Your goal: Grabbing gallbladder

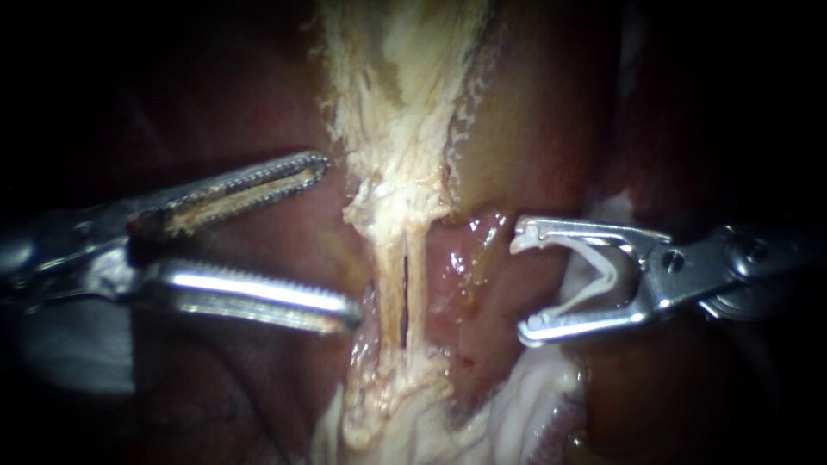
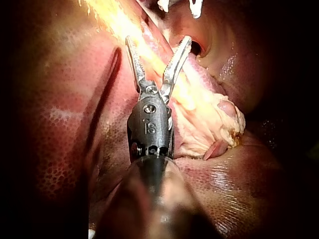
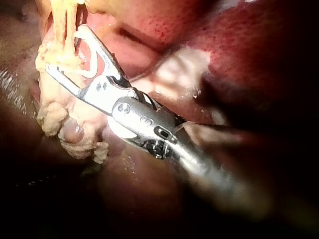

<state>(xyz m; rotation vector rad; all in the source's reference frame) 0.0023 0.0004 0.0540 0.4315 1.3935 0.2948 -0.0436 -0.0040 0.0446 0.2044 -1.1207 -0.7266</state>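
The jaws of the left instrument point(image 1: 338, 238) gape empty just beside the tubes point(image 1: 392, 284). Across the tubes, the right instrument point(image 1: 521, 286) grips a white clip point(image 1: 610, 269). The gallbladder point(image 1: 392, 112), pale and ragged, joins the tubes. It is probably soft, slippery and tearable, so bite broadly at its edge.

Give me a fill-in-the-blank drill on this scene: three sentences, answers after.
1. The left instrument, with long serrated metal tips, stands ____, gripping nothing.
2. The right instrument carries a white V-shaped ____ between its metal tips.
3. Between the two instruments run ____ thin, pale yellowish tubes, side by side.

Missing words: open; clip; two.
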